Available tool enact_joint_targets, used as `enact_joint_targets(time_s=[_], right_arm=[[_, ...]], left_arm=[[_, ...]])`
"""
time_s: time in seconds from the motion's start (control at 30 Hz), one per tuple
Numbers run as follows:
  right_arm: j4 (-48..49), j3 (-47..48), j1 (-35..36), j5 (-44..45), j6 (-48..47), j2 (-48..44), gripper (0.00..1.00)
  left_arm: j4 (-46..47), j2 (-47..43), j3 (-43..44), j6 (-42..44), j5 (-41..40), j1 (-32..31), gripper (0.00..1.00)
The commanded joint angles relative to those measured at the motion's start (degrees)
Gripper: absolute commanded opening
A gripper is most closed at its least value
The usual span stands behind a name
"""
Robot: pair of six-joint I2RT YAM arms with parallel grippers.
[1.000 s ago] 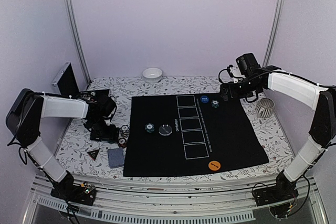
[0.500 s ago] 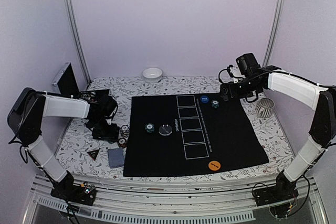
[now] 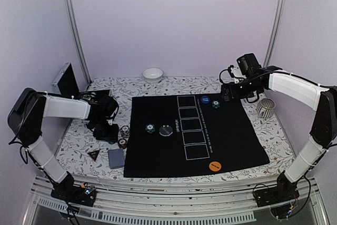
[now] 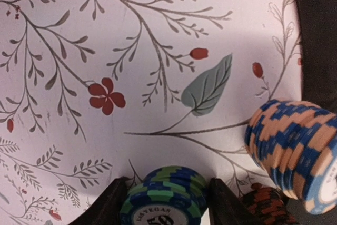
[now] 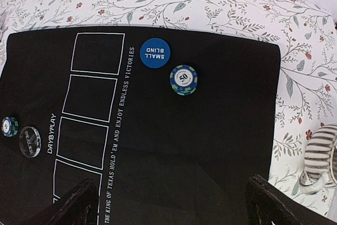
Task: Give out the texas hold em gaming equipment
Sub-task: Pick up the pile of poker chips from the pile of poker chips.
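Left gripper [image 4: 166, 181] brackets the green chips [image 4: 163, 204] (grip or gap, I cannot tell); right gripper [image 5: 172, 188] hangs spread wide over the black mat [image 5: 221, 146].

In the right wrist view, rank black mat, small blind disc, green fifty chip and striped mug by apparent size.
1. black mat
2. striped mug, though partly cut off
3. small blind disc
4. green chip, only slightly smaller

Frame edges cut off the green chip stack [image 4: 163, 199] and the striped mug [image 5: 322, 157].
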Motion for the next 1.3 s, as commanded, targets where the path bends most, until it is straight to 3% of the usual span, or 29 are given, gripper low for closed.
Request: enact_joint_targets(time_s=[0.0,0.13,0.3,1.03,1.27], right_arm=[[0.11,0.82,-0.44,0.25,0.05,-1.3,0.99],[0.15,0.85,-0.62,0.11,-0.04,-1.43,0.99],[0.08,0.62,-0.79,0.04,0.12,-1.9,0.99],[0.14,1.08,-1.12,-1.28,0.42,-3.33,0.99],[0.71,1.25,-2.17,-3.68,0.92,-4.25,0.99]], left_arm=[[-4.13,0.87,-1.53,0.17,-1.44,-0.89,0.51],[-4.93,1.3,-1.64,0.21,-1.49,-0.93,0.38],[-3.59,0.82,-1.78,1.45,0.57,-0.93,0.0],[-12.85,-8.43,7.37,2.72,-4.62,-1.08,0.0],[-20.58,-10.0,18.52,7.47,-7.13,-9.96,0.0]])
